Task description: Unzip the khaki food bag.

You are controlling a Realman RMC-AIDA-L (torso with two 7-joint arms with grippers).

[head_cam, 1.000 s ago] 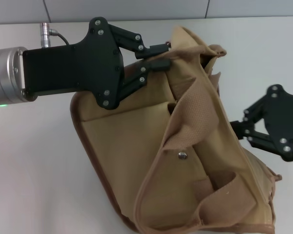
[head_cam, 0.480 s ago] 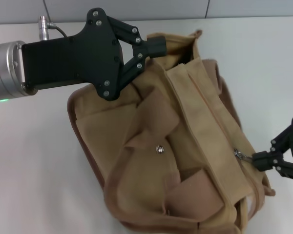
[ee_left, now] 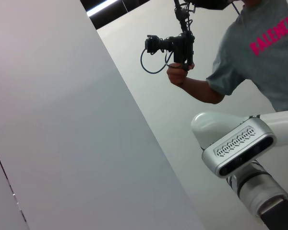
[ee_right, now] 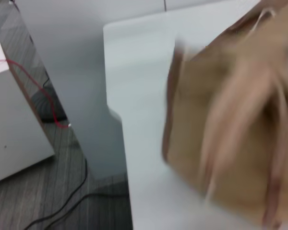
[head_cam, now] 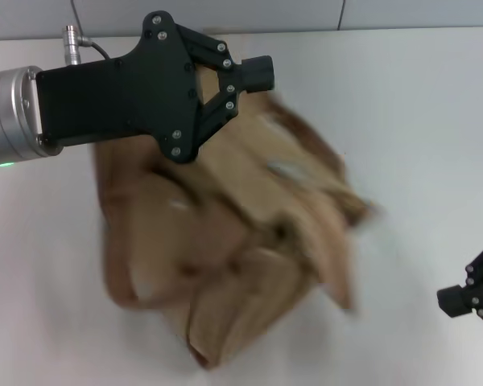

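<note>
The khaki food bag point(head_cam: 241, 233) is a tan, motion-blurred shape on the white table point(head_cam: 419, 121), slumped below my left gripper. Its zipper cannot be made out. My left gripper point(head_cam: 259, 72) hangs over the bag's upper edge with its fingers shut, and no cloth shows between them. My right gripper point(head_cam: 451, 299) is at the far right edge, apart from the bag, fingers together and holding nothing. The right wrist view shows the bag point(ee_right: 230, 120) as a tan blur close by. No bag or fingers appear in the left wrist view.
In the right wrist view, the table's edge point(ee_right: 120, 124) drops to a grey floor with cables point(ee_right: 62, 201) and a white box point(ee_right: 14, 120). The left wrist view shows a wall, a person point(ee_left: 259, 57) holding a camera rig, and a robot arm link point(ee_left: 240, 143).
The bag has come away from both grippers and dropped left and down in a blur. My right gripper has left the zipper pull and drawn back to the right. The left arm stays put.
</note>
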